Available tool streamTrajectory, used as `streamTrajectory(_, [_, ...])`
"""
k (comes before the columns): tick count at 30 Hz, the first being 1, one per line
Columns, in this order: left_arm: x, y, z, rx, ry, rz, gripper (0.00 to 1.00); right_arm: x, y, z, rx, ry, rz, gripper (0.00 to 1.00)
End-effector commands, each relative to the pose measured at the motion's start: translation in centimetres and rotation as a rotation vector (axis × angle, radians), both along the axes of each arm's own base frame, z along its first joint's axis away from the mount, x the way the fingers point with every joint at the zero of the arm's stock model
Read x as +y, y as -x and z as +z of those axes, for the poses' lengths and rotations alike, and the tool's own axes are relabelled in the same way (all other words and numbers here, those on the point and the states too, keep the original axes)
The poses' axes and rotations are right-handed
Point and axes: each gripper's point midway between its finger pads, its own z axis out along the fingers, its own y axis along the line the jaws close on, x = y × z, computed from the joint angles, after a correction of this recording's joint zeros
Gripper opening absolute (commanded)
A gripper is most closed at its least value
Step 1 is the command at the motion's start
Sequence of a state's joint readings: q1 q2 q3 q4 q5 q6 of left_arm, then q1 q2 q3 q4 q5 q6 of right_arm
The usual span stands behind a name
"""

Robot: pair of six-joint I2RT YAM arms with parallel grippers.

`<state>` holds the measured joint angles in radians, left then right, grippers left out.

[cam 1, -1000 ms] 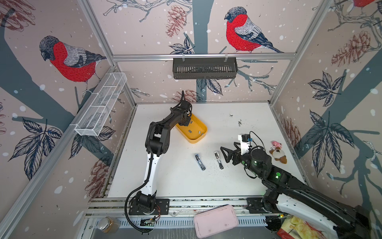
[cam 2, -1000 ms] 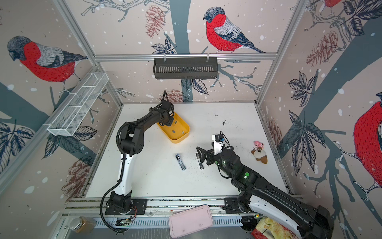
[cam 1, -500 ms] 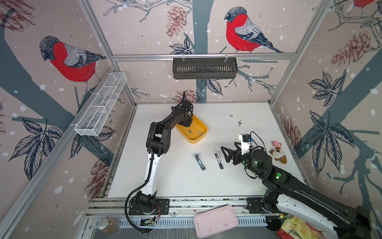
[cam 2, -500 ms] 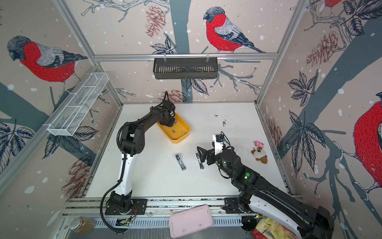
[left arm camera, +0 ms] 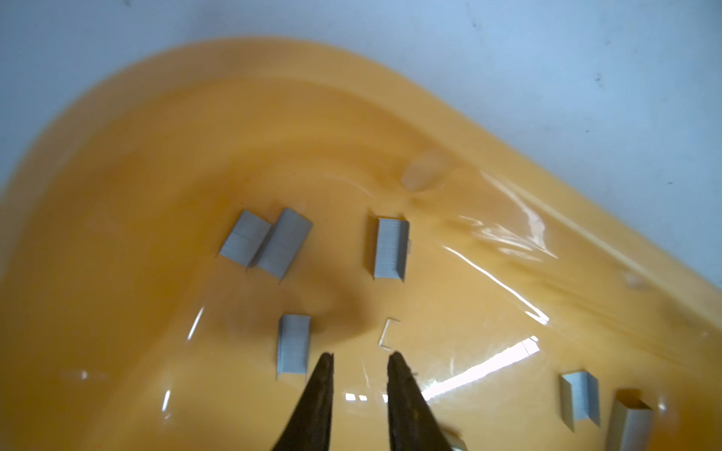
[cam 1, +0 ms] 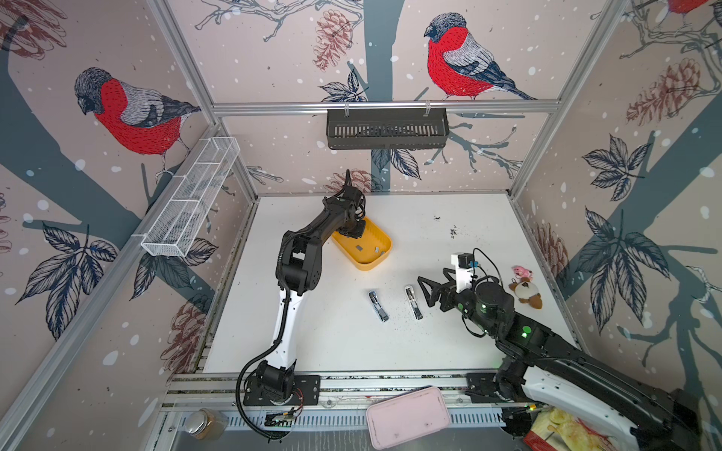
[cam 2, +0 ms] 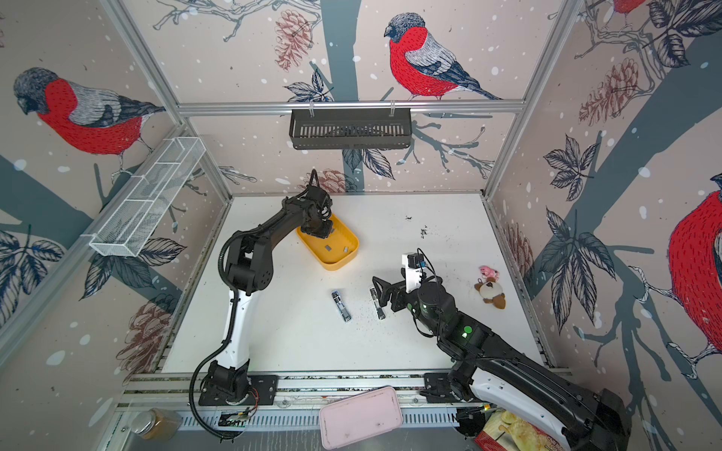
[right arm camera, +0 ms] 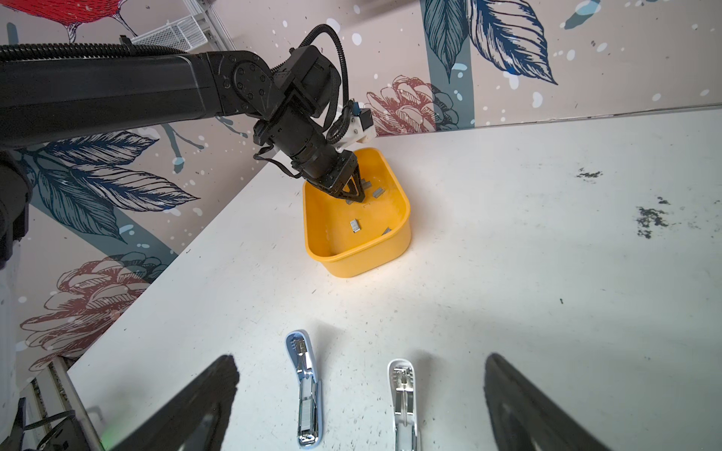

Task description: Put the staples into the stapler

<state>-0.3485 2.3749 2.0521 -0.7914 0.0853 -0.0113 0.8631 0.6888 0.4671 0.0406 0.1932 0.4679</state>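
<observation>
Toward the back of the white table (cam 1: pixel 332 351) (cam 2: pixel 297 351), a yellow tray (cam 1: pixel 367 266) (cam 2: pixel 336 266) (right arm camera: pixel 367 255) holds the staples (left arm camera: pixel 295 343) (right arm camera: pixel 354 225): short grey strips scattered over its floor. The left wrist view shows six of them, two lying against each other, along with one loose staple (left arm camera: pixel 390 332). The left gripper (left arm camera: pixel 359 355) (right arm camera: pixel 357 199) (cam 1: pixel 353 234) (cam 2: pixel 322 234) reaches down into the end of the tray nearest the back wall. Its two fingers are a narrow gap apart with nothing between them. One fingertip (left arm camera: pixel 324 371) sits just beside a strip, and I cannot tell whether it touches.

Nearer the front, well apart from the tray, two staplers lie flipped open, side by side and roughly parallel: a blue stapler (cam 1: pixel 378 306) (cam 2: pixel 341 306) (right arm camera: pixel 304 390) and, to its right, a white stapler (cam 1: pixel 413 302) (cam 2: pixel 377 298) (right arm camera: pixel 402 398). The right gripper (cam 1: pixel 428 293) (cam 2: pixel 381 291) (right arm camera: pixel 359 357) is just right of the white stapler in both top views, its fingers spread wide and gripping nothing. Seen from the right wrist, both staplers lie within the span between those fingers.
</observation>
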Motion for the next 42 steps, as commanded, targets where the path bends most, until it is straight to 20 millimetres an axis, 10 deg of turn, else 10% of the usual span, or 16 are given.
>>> streamTrajectory(1, [-1.6,1.2,1.9,0.045,0.11,-0.025,0.26,-0.1,-0.2,0.3,-0.011,-0.004,-0.011,0.98])
streamTrajectory(8, [-0.8,0.8,4.0,-0.006,0.08,0.007,0.25,-0.1,-0.1,-0.1,-0.003,-0.01,-0.011,0.98])
streamTrajectory(21, [4.5,-0.9,1.1,-0.038,-0.129,0.135,0.25,-0.4,0.0,-0.3,-0.002,-0.018,-0.019,0.98])
streamTrajectory(42, [4.4,-0.6,-1.0,0.016,-0.101,0.105,0.22,-0.1,-0.3,-1.0,0.015,-0.007,-0.023,0.98])
